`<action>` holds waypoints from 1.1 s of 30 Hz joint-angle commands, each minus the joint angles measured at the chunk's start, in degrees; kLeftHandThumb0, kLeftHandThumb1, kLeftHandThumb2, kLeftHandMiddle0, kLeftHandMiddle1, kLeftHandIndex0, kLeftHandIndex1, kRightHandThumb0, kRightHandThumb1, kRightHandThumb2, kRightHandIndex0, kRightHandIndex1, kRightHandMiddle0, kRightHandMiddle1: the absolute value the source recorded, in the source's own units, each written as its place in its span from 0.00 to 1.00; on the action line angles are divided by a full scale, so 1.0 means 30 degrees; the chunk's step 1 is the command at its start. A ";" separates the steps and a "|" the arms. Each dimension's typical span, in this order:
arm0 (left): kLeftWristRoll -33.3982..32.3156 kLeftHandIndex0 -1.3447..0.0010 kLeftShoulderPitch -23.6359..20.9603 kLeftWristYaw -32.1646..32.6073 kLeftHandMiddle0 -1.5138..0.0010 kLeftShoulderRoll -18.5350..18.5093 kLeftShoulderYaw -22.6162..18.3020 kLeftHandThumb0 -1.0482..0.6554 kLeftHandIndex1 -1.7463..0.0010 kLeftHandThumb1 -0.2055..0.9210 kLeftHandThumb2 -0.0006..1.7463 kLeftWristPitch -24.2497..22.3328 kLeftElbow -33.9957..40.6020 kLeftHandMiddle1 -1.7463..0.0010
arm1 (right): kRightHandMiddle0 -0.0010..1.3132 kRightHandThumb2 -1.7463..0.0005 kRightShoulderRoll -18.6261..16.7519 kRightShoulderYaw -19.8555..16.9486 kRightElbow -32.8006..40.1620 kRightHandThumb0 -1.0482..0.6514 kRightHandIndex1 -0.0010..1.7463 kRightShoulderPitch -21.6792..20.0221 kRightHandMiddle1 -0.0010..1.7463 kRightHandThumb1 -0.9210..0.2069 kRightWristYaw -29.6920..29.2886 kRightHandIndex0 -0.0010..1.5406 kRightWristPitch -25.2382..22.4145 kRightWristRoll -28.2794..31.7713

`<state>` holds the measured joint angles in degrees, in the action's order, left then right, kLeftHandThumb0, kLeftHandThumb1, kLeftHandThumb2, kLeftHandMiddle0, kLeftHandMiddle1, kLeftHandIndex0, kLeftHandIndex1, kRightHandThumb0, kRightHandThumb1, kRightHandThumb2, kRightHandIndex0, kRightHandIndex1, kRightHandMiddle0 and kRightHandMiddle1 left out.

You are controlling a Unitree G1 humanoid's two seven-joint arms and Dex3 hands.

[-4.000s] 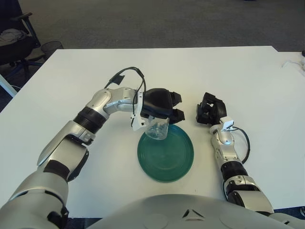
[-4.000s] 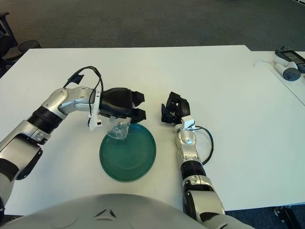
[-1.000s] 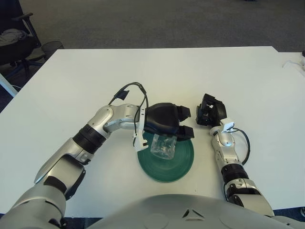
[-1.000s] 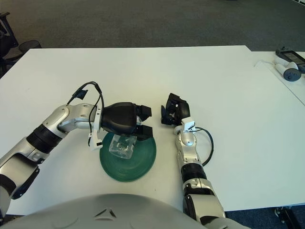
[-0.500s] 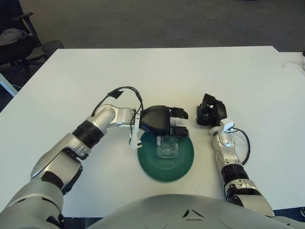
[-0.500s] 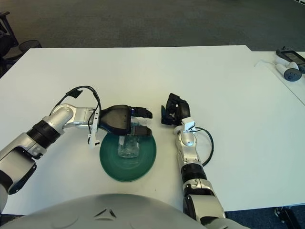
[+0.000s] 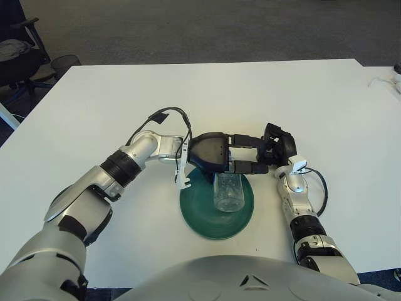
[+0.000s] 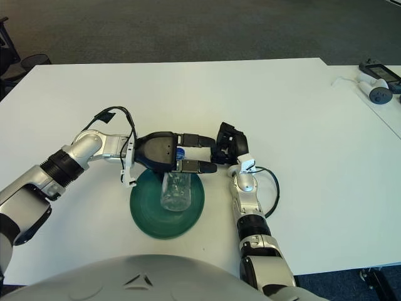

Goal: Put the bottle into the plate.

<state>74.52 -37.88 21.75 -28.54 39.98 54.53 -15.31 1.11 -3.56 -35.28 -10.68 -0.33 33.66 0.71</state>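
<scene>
The clear plastic bottle (image 7: 229, 191) lies on the round green plate (image 7: 200, 222) near the table's front edge, its blue cap end tucked under my left palm. My left hand (image 7: 249, 153) hovers over the plate's far rim with its fingers (image 8: 199, 138) stretched straight out to the right, open and holding nothing. The bottle's body is free of the fingers. My right hand (image 7: 276, 145) shows just right of the plate, close to the left hand's fingertips, idle.
The white table (image 8: 301, 113) stretches wide around the plate. A white device (image 8: 376, 94) and a black object (image 8: 377, 69) sit at the far right edge. A chair (image 7: 15, 53) and a bin (image 7: 66, 63) stand beyond the table's left corner.
My left hand carried the bottle over the plate, lowered it and spread its fingers. The bottle now lies in the plate, released. The right hand has not moved.
</scene>
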 commanded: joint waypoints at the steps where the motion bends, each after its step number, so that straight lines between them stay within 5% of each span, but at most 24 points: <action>1: -0.0074 1.00 0.0170 0.0607 1.00 -0.0379 -0.0061 0.05 1.00 1.00 0.35 -0.0490 0.0145 1.00 | 0.78 0.23 -0.0163 0.0007 -0.0775 0.58 1.00 0.0889 1.00 0.60 0.0001 0.78 -0.0605 -0.0033; 17: 0.0083 1.00 -0.1025 0.3336 1.00 -0.0315 0.0936 0.14 1.00 0.99 0.16 0.0417 -0.1838 1.00 | 0.78 0.23 -0.0165 0.0008 -0.0747 0.58 1.00 0.0901 1.00 0.60 0.0002 0.78 -0.0624 -0.0034; 33: -0.0078 1.00 -0.1694 0.4935 1.00 -0.0657 0.1085 0.13 1.00 1.00 0.15 0.1110 -0.2506 1.00 | 0.78 0.23 -0.0164 0.0009 -0.0746 0.58 1.00 0.0902 1.00 0.60 0.0002 0.78 -0.0625 -0.0033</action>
<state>74.55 -41.63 35.48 -29.74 42.99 57.55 -22.38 1.12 -3.58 -35.09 -10.44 -0.34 33.63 0.72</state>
